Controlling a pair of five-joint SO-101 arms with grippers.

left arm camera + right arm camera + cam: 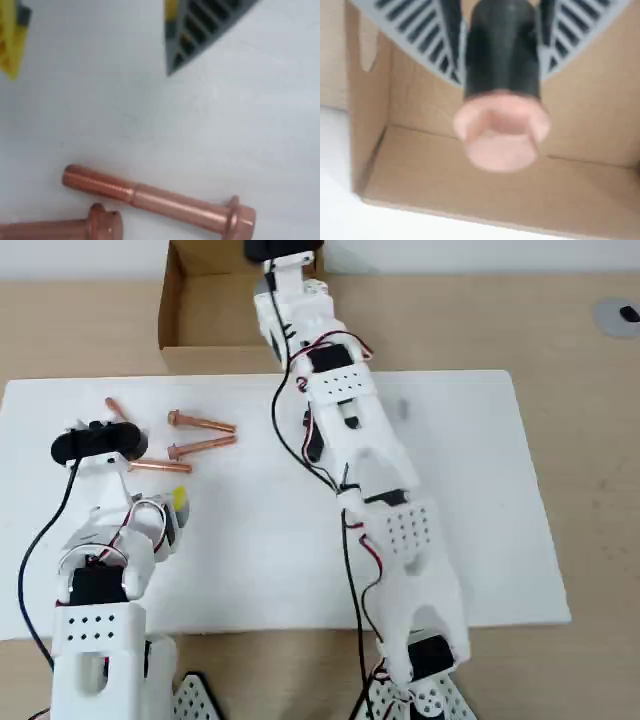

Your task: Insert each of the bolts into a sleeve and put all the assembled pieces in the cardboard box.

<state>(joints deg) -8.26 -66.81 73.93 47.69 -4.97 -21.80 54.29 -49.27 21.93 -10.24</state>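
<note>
the right gripper [501,72] was pinched on a black sleeve [502,45] with a copper bolt head [500,135] poking from its end, held over the open cardboard box [470,200]. the left gripper [95,35] stood spread wide, nothing between its fingers, just above the loose bolts [205,423] lying on the white board [450,540].

Loose bolts: four, all beside the left gripper [92,55]. Bolt one [202,422], bolt two [203,447] and bolt three [160,467] lie just off its side. Bolt four [113,407] pokes out just ahead of it.
Assembled piece [500,135]: one, clamped in the right gripper [502,70].
Cardboard box [215,305]: one.
White board [450,540]: one.
Arms: two.
</note>
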